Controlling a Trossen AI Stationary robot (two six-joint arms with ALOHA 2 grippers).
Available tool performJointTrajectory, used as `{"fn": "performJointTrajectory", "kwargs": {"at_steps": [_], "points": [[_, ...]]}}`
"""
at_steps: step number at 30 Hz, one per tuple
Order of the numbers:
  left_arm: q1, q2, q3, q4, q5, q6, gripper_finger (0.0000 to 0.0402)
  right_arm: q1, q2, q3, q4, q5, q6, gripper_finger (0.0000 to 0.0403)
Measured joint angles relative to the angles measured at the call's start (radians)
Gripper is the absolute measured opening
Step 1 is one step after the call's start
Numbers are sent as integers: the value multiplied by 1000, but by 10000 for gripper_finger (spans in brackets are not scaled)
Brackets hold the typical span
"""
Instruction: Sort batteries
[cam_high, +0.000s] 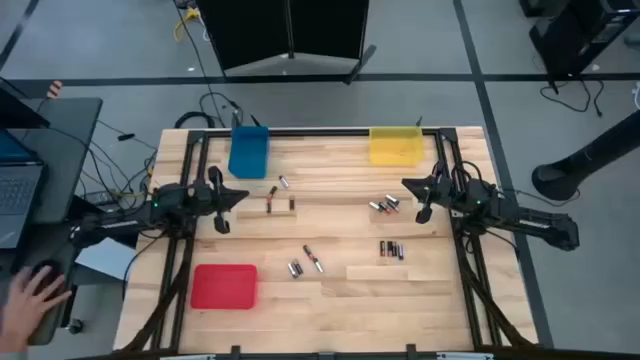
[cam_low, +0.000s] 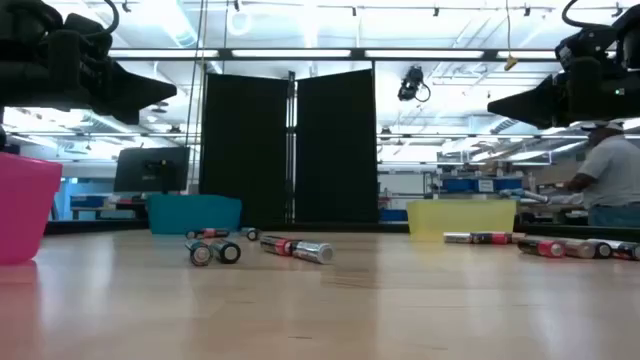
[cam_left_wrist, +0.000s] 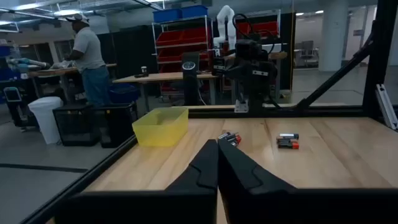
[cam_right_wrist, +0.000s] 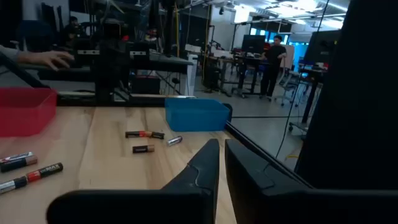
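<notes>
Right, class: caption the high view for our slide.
Batteries lie scattered between three trays while the left gripper and right gripper hover.

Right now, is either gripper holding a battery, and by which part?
No. The left gripper and right gripper are shut on nothing; the batteries lie on the table.

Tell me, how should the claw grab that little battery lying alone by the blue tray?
Probably from straight above, pinching the middle of the battery across its round sides. It lies flat beside the blue tray, apart from other cells, so both fingers fit. The left claw is nearest.
</notes>
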Motion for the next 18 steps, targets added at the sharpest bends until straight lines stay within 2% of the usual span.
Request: {"fn": "performJointTrajectory", "kwargs": {"at_steps": [18], "points": [[0,0,0,17,0,0,10,0,0,0,0,0,0,39]]}}
